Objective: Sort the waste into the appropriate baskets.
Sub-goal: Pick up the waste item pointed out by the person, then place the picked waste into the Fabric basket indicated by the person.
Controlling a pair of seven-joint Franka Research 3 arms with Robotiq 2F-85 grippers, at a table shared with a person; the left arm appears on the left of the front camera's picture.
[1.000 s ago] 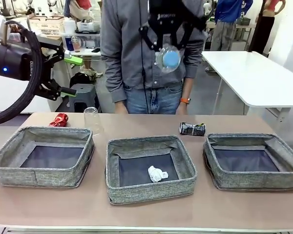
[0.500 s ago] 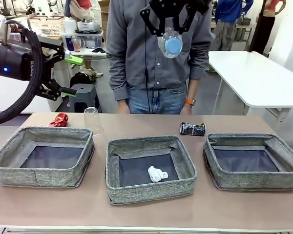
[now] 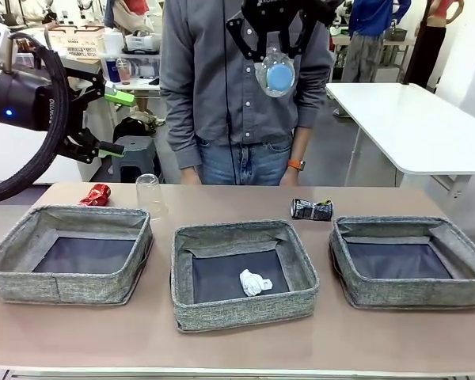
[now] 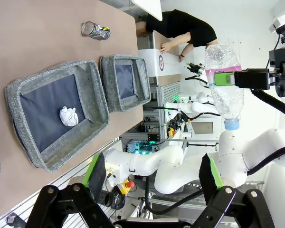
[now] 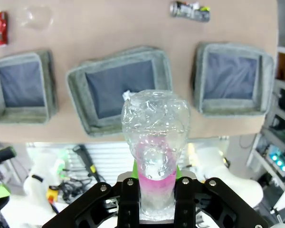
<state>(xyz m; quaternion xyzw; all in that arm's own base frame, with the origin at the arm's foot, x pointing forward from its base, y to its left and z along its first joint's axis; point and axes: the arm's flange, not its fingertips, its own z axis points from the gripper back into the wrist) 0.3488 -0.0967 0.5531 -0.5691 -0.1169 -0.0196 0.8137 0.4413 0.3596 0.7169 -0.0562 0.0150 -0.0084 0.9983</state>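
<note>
Worktop (image 3: 237, 348) carries three grey baskets (image 3: 241, 313); right jaws pinch the clear bottle (image 3: 275, 71) high above the middle one, left jaws spread, idle; next: lower over the proper basket, release.

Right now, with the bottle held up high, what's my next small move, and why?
Probably swing the right gripper, shut on the plastic bottle, down toward the empty right basket; the middle basket already holds the tissue.
</note>
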